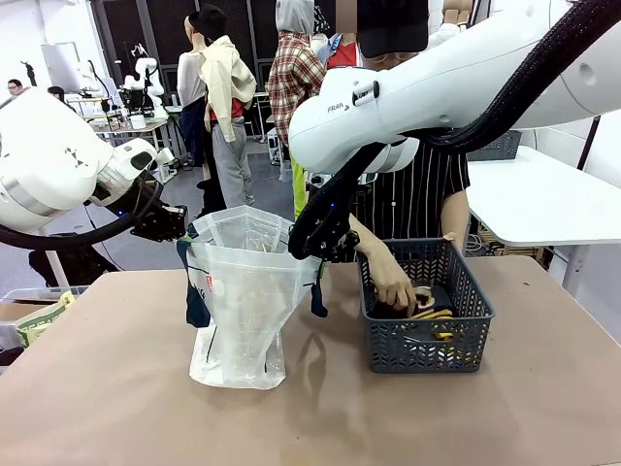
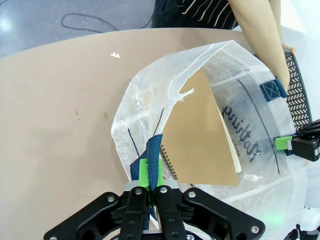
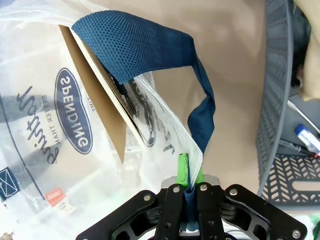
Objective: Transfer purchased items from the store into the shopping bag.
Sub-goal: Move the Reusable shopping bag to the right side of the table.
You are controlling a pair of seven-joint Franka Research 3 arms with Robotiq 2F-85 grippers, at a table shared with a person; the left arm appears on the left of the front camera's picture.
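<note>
The left gripper (image 2: 151,172), pinching one woven navy strap handle (image 2: 154,147), and the right gripper (image 3: 190,172), pinching the other, should pull gently apart and level. That way the crinkly translucent white plastic shopping bag (image 1: 243,291), standing near the middle of the surface (image 1: 116,388) with a stiff brown card notebook (image 2: 200,135) inside, gapes wide. Just right of it, the person's hand (image 1: 393,289) reaches among tools and stationery in the rigid dark grey lattice basket (image 1: 427,349).

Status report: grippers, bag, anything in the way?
Left gripper and right gripper each shut on a navy strap, holding shopping bag open. Brown notebook inside. Person's hand in the basket among items.
</note>
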